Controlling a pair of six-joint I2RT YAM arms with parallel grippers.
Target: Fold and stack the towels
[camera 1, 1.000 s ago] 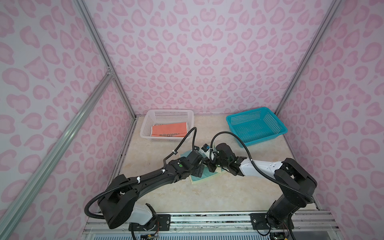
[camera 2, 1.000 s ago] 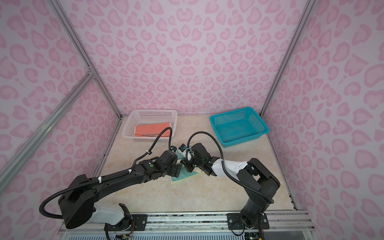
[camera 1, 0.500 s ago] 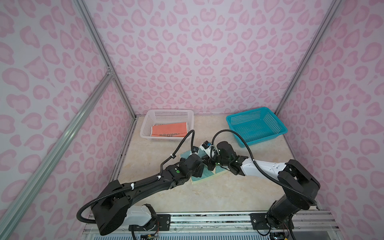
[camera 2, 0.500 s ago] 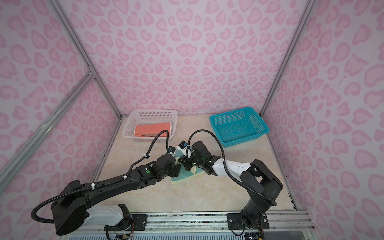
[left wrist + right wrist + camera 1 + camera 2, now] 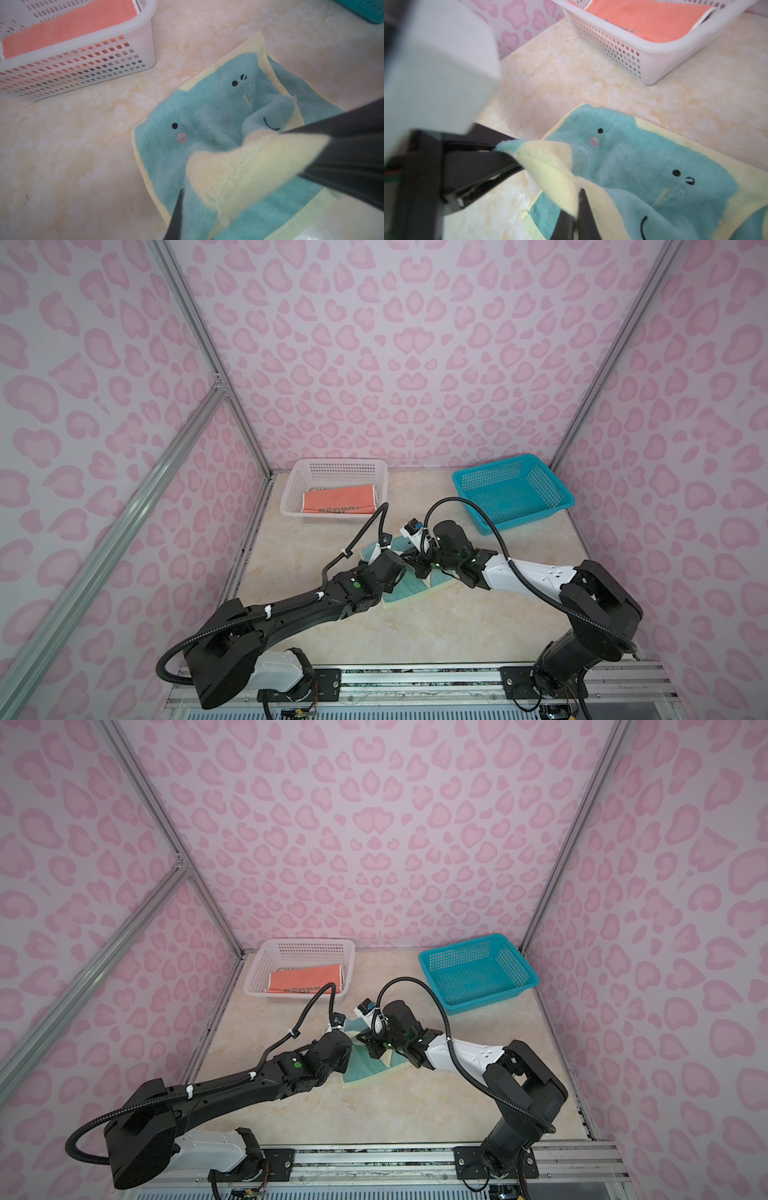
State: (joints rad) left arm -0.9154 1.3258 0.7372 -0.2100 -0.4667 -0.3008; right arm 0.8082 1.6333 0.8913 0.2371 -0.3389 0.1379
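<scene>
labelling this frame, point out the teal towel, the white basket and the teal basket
teal towel [image 5: 204, 104], left wrist view, teal face between the eyes
white basket [image 5: 340, 470], in a top view, perforated far wall
teal basket [image 5: 513, 499], in a top view, bare floor

Both top views look steeply down from high up on the side of the table [image 5: 436, 635] opposite the white basket [image 5: 332, 518], facing toward it and the wall [image 5: 395, 364] behind it, far enough back to take in the whole table; they share almost the same scene, the white basket [image 5: 291, 997] only slightly shifted sideways. The left wrist camera sits close above the teal towel [image 5: 207, 108], tilted down and aimed toward the basket beyond it. The right wrist camera is lower and nearer, looking across the same towel [image 5: 643, 155] to the basket; the wrist views share the towel's printed face and part of the basket
</scene>
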